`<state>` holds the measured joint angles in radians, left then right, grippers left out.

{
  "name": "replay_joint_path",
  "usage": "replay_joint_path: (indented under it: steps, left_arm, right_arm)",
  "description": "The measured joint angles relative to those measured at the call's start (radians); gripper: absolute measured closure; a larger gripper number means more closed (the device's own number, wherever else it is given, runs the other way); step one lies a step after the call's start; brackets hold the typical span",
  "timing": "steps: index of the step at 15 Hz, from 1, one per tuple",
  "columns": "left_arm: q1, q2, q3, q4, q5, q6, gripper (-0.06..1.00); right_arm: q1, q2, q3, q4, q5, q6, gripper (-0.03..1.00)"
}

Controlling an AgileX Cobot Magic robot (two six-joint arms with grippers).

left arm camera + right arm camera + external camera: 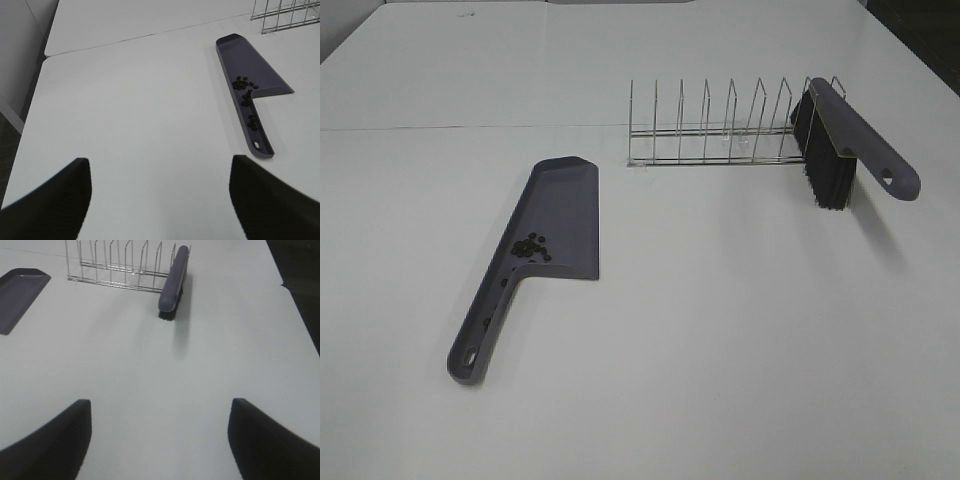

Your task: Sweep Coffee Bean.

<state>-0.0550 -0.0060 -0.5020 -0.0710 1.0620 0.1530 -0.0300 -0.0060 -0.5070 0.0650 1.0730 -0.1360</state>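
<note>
Table (pixel 720 360) carries everything. Wire rack (pixel 720 125) props the brush (pixel 840 145) upright at its end slot, handle jutting out, probably parked there for an easy grasp; it lies well ahead of the right gripper (pixel 160 440), whose jaws stand wide and empty. Dustpan (pixel 555 220) rests flat, ahead and right of the left gripper (pixel 160 200), equally wide and empty. Coffee bean (pixel 531 247) cluster sits inside the pan near the handle. The left wrist view shows beans strung down the handle channel.

one dustpan (pixel 560 215), one brush (pixel 855 145), one rack (pixel 710 125)
</note>
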Motion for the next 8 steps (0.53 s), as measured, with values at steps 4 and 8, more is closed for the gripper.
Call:
replay_joint_path:
  steps: [4,8]
  left_arm:
    - [0.000,0.000,0.000,0.000,0.000,0.000,0.24]
    - [0.000,0.000,0.000,0.000,0.000,0.000,0.24]
  right_arm:
    - [0.000,0.000,0.000,-0.072,-0.007,0.125,0.33]
    - [0.000,0.000,0.000,-0.072,-0.007,0.127,0.33]
